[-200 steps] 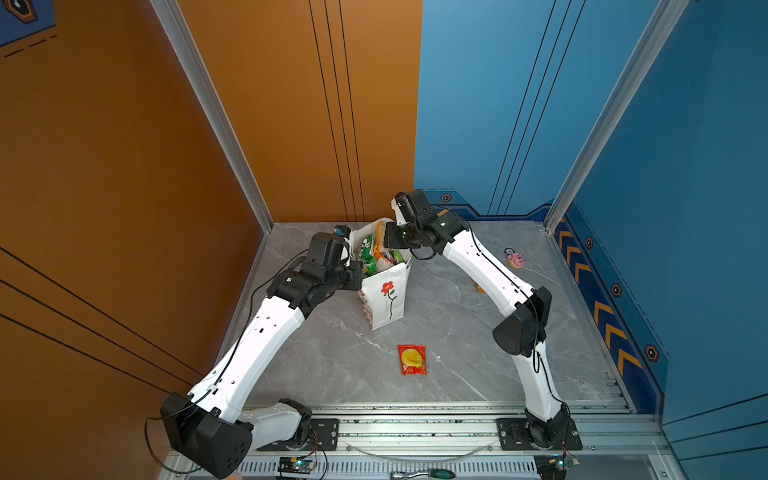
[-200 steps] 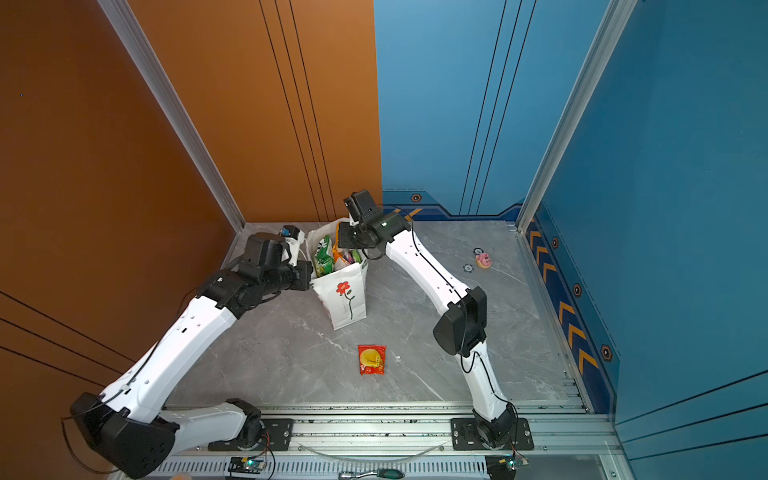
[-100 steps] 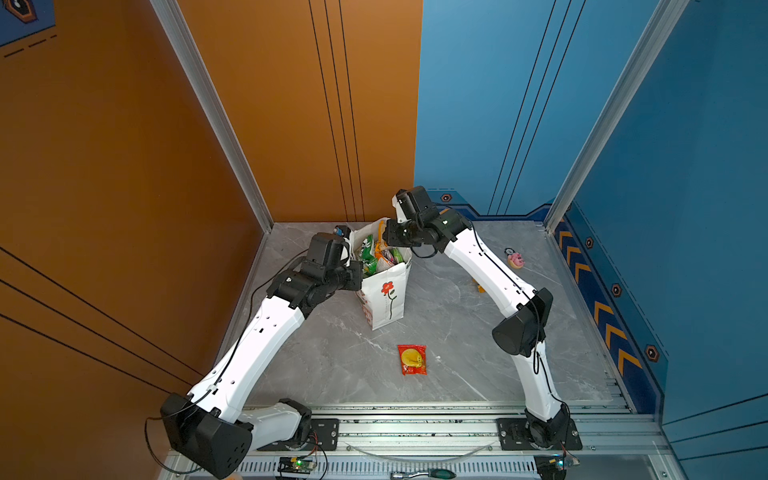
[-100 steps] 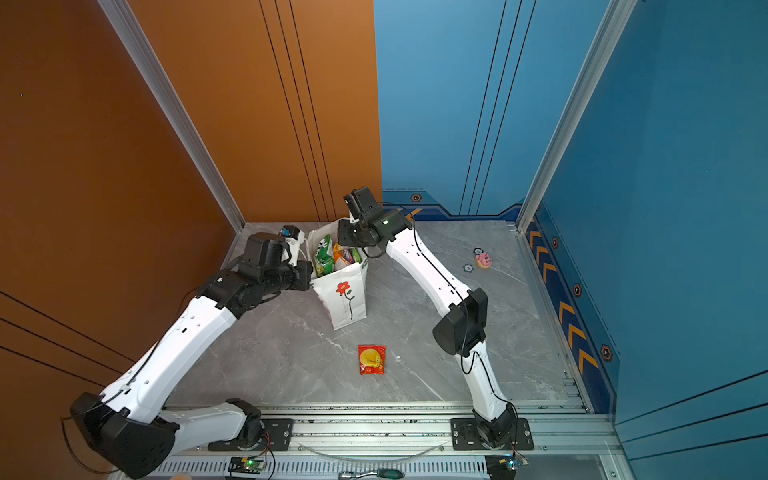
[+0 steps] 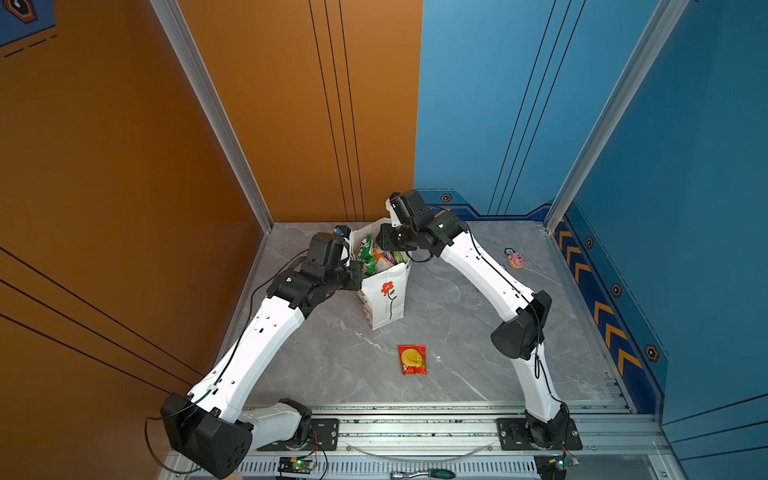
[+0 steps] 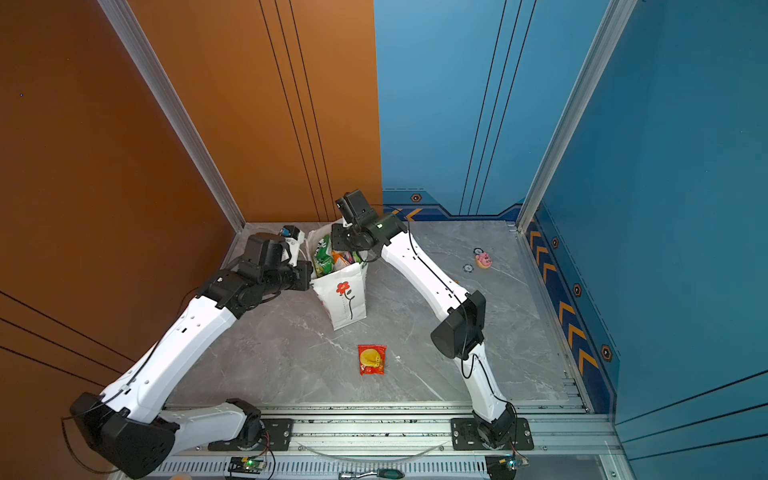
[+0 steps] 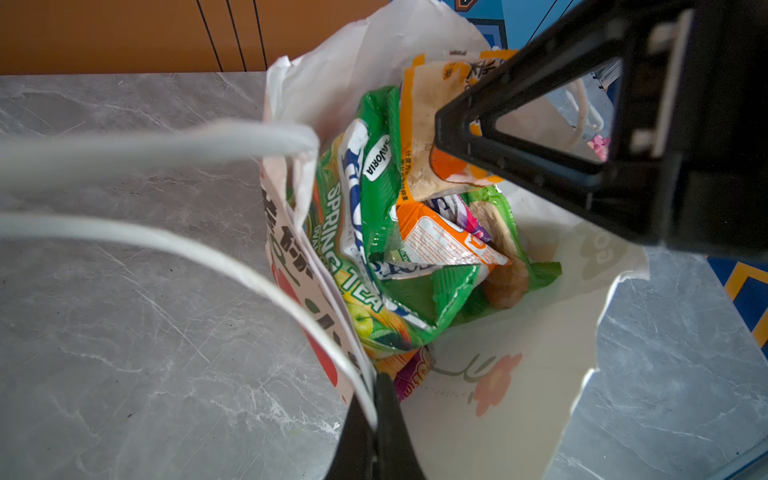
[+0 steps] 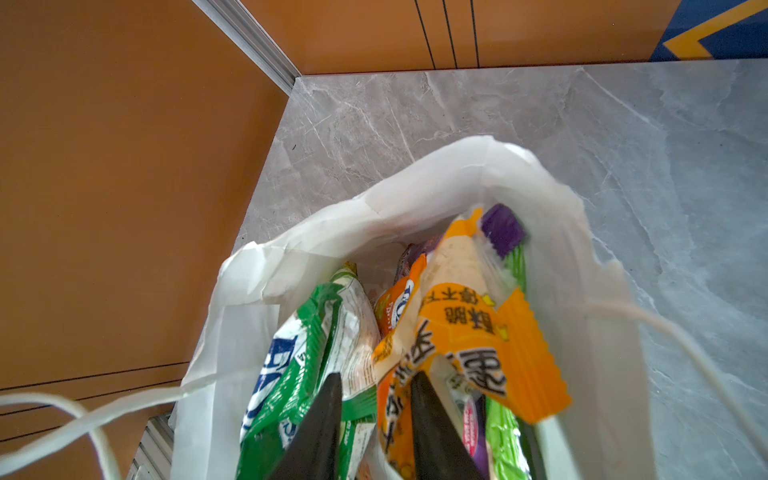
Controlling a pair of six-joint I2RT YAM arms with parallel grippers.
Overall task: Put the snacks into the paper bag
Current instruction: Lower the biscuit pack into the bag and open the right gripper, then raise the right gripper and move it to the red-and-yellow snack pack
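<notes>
The white paper bag (image 5: 384,297) (image 6: 345,299) with a red flower stands upright near the back of the table, holding several snacks. My left gripper (image 7: 376,399) is shut on its near rim and cord handle (image 7: 166,145). A green packet (image 7: 365,232) (image 8: 316,353) and an orange packet (image 7: 424,137) (image 8: 478,324) stick up inside, beside a purple packet (image 8: 503,228). My right gripper (image 8: 376,399) hangs in the bag's mouth with its fingers apart, and the orange packet's edge lies loose between them. One red packet with a yellow circle (image 5: 411,359) (image 6: 371,359) lies flat on the table in front of the bag.
A small pink donut toy (image 5: 516,260) (image 6: 483,260) sits at the back right. Orange and blue walls close the table at the back and sides. A metal rail (image 5: 415,428) with both arm bases runs along the front edge, and a screwdriver (image 5: 432,473) lies below it.
My right gripper's fingers have spread apart over the bag, letting go of the orange packet. The left gripper and the bag have not moved.
</notes>
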